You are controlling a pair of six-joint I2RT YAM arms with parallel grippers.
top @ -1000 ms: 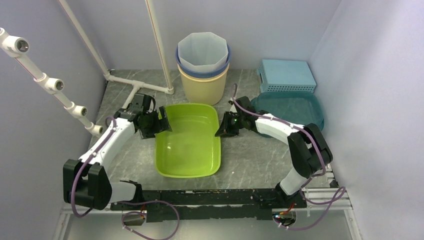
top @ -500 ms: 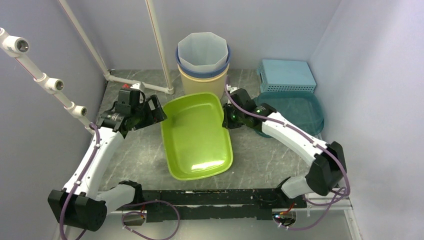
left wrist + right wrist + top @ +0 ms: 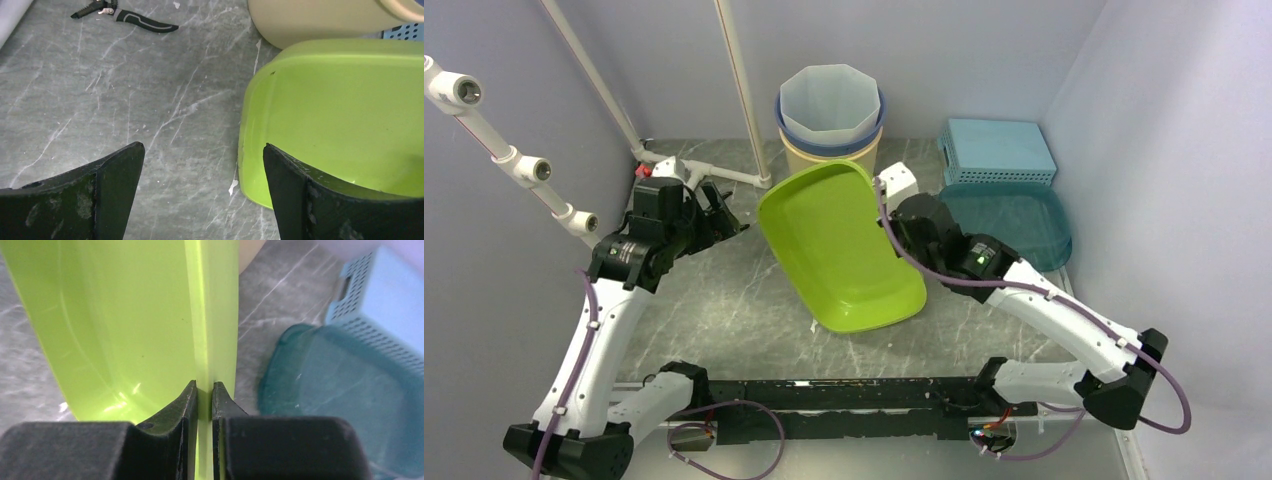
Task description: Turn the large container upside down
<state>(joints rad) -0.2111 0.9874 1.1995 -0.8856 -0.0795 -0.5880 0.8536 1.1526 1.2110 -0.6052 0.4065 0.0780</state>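
The large container is a lime-green tub [image 3: 839,250], tilted steeply with its hollow facing left and its low end near the table. My right gripper [image 3: 887,208] is shut on its raised right rim; the right wrist view shows the rim [image 3: 210,315] pinched between the two fingers of this gripper [image 3: 204,386]. My left gripper [image 3: 724,215] hovers left of the tub, open and holding nothing. In the left wrist view the tub's near corner [image 3: 340,115] sits behind the right finger of the gripper [image 3: 202,145], apart from it.
Stacked buckets [image 3: 830,130] stand just behind the tub. A teal tray [image 3: 1014,220] and a light blue basket [image 3: 998,150] lie at the right. White pipework [image 3: 694,170] runs along the back left. A black tool [image 3: 135,19] lies on the grey table.
The tub lay flat on the table; my right gripper has lifted its right rim and tipped it up. My left gripper has drawn back to the left, away from the tub.
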